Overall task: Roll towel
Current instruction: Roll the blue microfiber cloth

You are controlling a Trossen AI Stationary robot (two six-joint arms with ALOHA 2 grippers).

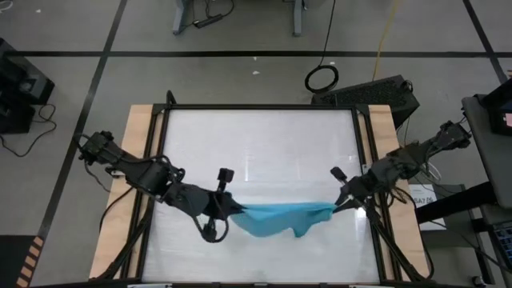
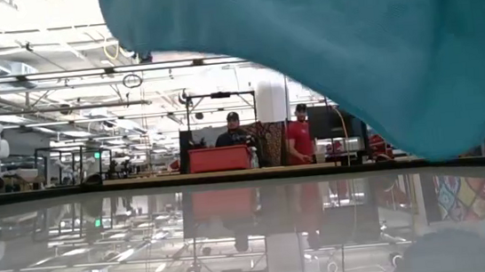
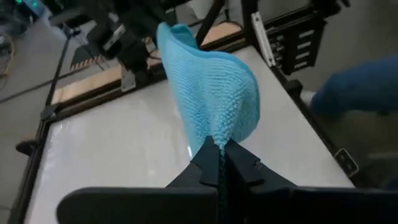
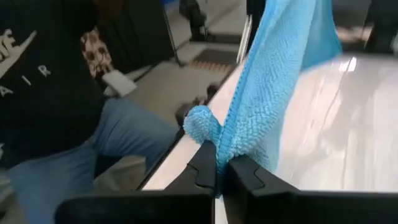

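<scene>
The turquoise-blue towel (image 1: 282,218) hangs stretched between my two grippers above the white table (image 1: 264,144), near its front edge. My left gripper (image 1: 238,210) is shut on its left end; my right gripper (image 1: 336,208) is shut on its right end. In the low view the towel (image 2: 351,54) hangs in front of the camera, its lower edge clear of the table top. It also shows in the left wrist view (image 3: 214,87) and the right wrist view (image 4: 273,81). My left gripper pinches the towel's left corner (image 3: 219,140) between its two fingers, coming level from the table's left. The cloth runs away from the fingers toward the other arm, lifted clear of the table. My right gripper pinches the towel's right edge (image 4: 219,144) between its two fingers, coming level from the table's right. A small bunched tip (image 4: 200,123) sticks out beside the fingers. The cloth runs away toward the other arm and hangs clear of the table.
Black rails and wooden side strips (image 1: 138,160) border the table left and right. A person in jeans (image 4: 81,155) sits beside the table's front side. People stand in the room beyond the far edge (image 2: 298,135). The table's far half is bare (image 1: 264,136).
</scene>
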